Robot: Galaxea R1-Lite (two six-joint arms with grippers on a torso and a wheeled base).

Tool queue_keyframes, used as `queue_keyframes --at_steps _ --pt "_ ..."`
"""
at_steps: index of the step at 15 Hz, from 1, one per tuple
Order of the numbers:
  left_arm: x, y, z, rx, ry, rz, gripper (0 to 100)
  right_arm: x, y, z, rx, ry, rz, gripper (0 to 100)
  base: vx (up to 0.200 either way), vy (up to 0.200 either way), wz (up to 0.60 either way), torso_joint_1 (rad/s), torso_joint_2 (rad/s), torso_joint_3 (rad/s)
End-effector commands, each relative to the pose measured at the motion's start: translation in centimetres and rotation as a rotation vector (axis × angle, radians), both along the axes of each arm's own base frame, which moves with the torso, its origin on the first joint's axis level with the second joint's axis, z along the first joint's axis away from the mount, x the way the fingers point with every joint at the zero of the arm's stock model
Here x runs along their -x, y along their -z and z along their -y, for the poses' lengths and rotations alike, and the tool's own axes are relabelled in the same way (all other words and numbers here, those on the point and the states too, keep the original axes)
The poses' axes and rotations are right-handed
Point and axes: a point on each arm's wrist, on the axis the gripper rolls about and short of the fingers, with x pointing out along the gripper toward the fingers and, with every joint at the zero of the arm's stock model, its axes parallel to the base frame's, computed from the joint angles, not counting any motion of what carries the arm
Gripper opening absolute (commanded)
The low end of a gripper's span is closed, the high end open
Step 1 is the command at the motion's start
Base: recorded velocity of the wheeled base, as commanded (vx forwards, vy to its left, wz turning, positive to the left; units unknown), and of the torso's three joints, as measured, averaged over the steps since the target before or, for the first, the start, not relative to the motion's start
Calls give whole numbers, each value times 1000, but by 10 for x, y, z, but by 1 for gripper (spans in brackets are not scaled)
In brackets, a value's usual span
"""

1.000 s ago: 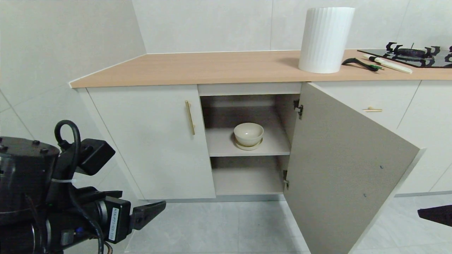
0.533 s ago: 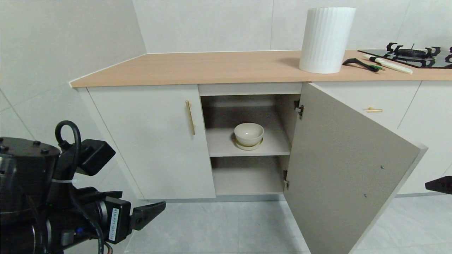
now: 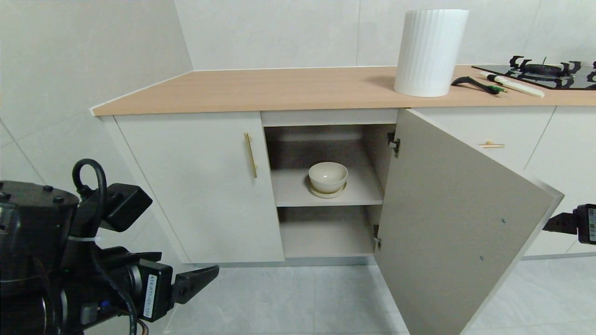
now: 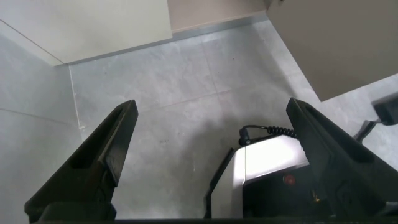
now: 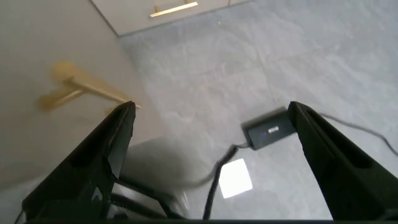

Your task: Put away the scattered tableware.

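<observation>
A beige bowl point(image 3: 328, 176) sits on a small saucer point(image 3: 328, 192) on the middle shelf of the open cabinet point(image 3: 326, 190). The cabinet door point(image 3: 456, 218) stands swung out to the right. My right gripper point(image 3: 558, 223) hovers just past the door's outer edge. In the right wrist view that gripper point(image 5: 211, 112) is open, with the door's gold handle point(image 5: 81, 90) close beside one finger. My left gripper point(image 3: 198, 279) hangs low at the left over the floor. Its fingers are spread wide in the left wrist view point(image 4: 211, 112), with nothing between them.
On the wooden countertop point(image 3: 279, 88) stand a tall white ribbed cylinder point(image 3: 430, 52), a dark utensil point(image 3: 475, 84), a white stick-like utensil point(image 3: 512, 85) and a gas hob point(image 3: 545, 72). The left cabinet door point(image 3: 200, 186) is closed. A black box with a cable point(image 5: 267, 129) lies on the floor.
My right gripper has moved level, closer to the open door's outer edge. The left arm and the bowl have stayed put.
</observation>
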Motion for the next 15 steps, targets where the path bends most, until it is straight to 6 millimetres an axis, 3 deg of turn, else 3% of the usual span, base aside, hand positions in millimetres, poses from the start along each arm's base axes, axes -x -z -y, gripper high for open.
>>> queue_keyframes --at_steps 1,8,15 --pt "0 0 0 0 -1 0 100 -7 6 -1 -3 2 -22 100 0 0 0 0 0 0" --pt "0 0 0 0 -1 0 100 -17 15 -10 -32 -11 -16 100 0 0 0 0 0 0" --pt "1 0 0 2 -1 2 100 -13 19 -33 -71 -92 1 100 0 0 0 0 0 0"
